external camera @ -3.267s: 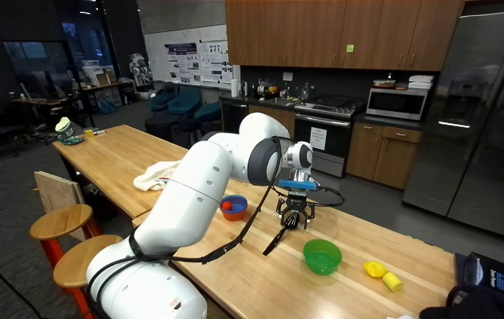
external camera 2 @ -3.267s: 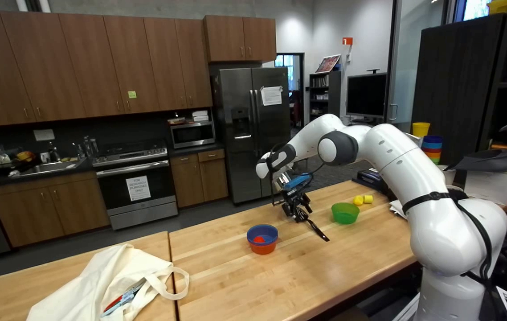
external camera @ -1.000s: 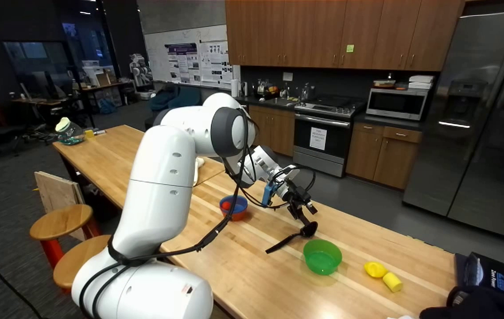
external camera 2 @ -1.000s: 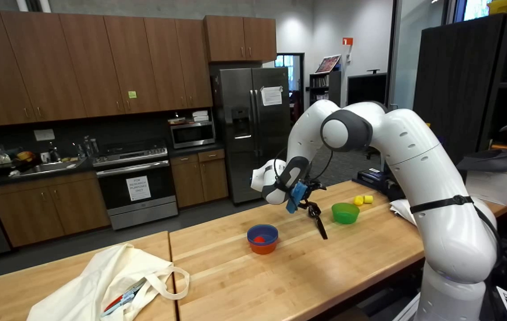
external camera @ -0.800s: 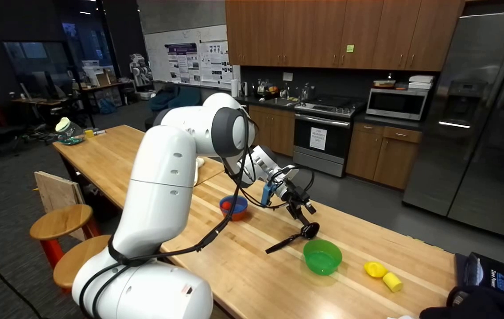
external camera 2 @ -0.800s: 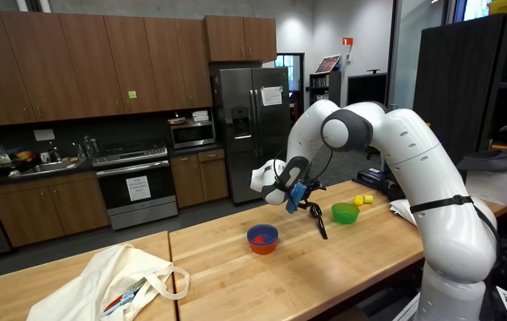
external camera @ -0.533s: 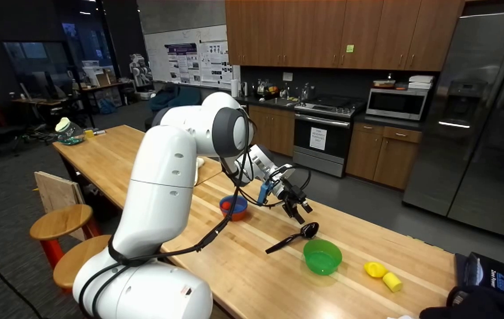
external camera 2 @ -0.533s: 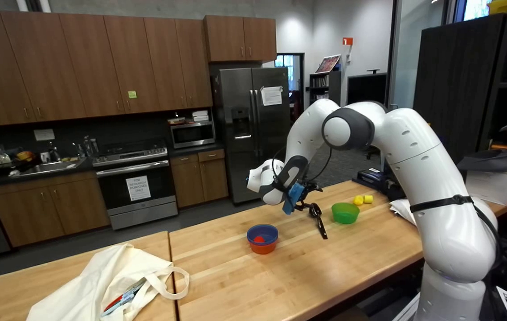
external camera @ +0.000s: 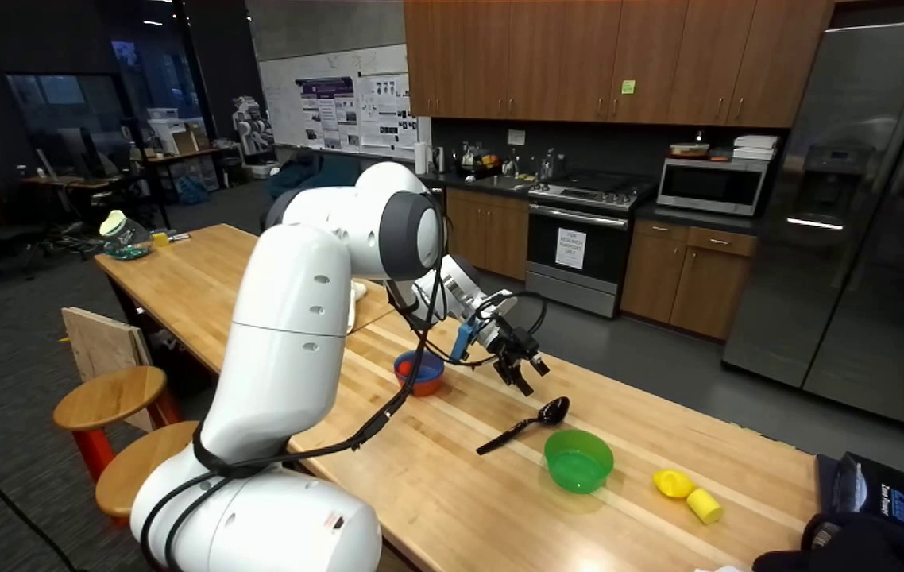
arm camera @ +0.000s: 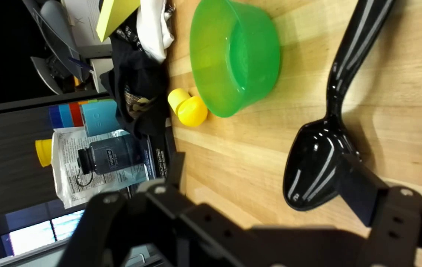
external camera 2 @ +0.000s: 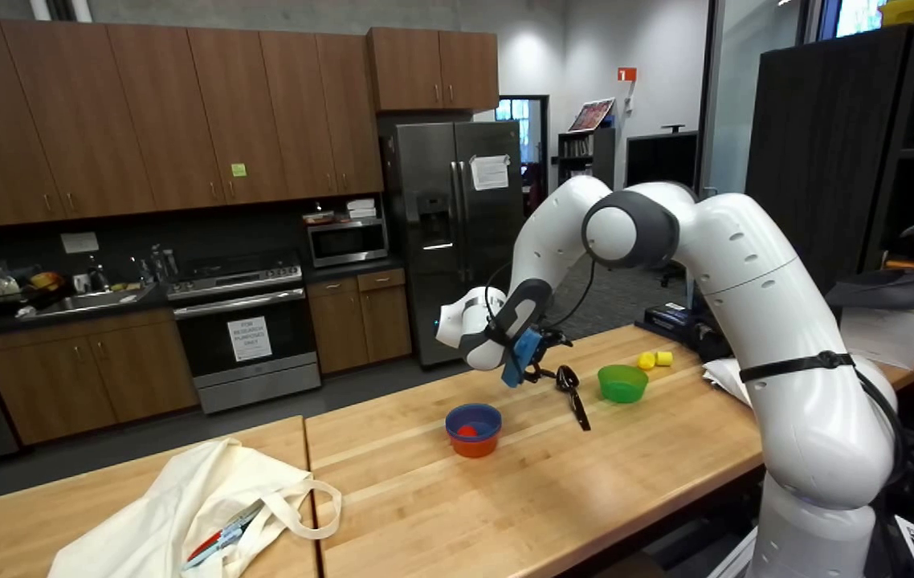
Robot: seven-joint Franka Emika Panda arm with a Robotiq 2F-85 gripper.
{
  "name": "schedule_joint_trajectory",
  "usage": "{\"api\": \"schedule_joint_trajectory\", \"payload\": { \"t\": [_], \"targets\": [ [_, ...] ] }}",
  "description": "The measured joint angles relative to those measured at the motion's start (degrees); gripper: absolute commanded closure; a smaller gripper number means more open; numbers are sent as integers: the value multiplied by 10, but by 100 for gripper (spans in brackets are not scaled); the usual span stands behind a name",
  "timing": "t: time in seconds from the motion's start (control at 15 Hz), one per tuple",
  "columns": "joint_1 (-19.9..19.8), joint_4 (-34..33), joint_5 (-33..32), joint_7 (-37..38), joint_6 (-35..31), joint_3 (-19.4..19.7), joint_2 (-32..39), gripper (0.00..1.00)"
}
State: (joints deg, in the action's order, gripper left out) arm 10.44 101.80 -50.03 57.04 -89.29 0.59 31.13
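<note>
A black spoon [external camera: 554,411] lies on the wooden table, with its bowl end close to the green bowl [external camera: 578,462]. My gripper [external camera: 534,378] hangs tilted above the table near the spoon's bowl end, apart from it, its jaws wide with nothing between them. From the wrist view, the spoon [arm camera: 313,163] lies below the gap of my gripper [arm camera: 263,170], and one of the fingers [arm camera: 363,189] covers part of its edge. The green bowl [arm camera: 211,52] stands upright beyond, with two yellow pieces [arm camera: 192,111] beside it.
A blue bowl nested in an orange bowl [external camera 2: 473,445] holds a red ball [external camera 2: 467,431]. A cream cloth bag [external camera 2: 184,514] lies on the adjoining table. Boxes and dark cloth [external camera: 865,540] sit at the table's end. Cables [external camera: 388,429] hang along the arm.
Over the last second my gripper has risen and drawn back from the spoon, which stays put. Compared with the oldest frames, the spoon's bowl end has swung towards the green bowl.
</note>
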Motion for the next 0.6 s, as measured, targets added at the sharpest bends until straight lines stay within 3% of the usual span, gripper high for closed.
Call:
{"api": "schedule_joint_trajectory", "payload": {
  "t": [0.6],
  "targets": [
    [7, 3, -2, -4, 54, -4, 3, 0]
  ]
}}
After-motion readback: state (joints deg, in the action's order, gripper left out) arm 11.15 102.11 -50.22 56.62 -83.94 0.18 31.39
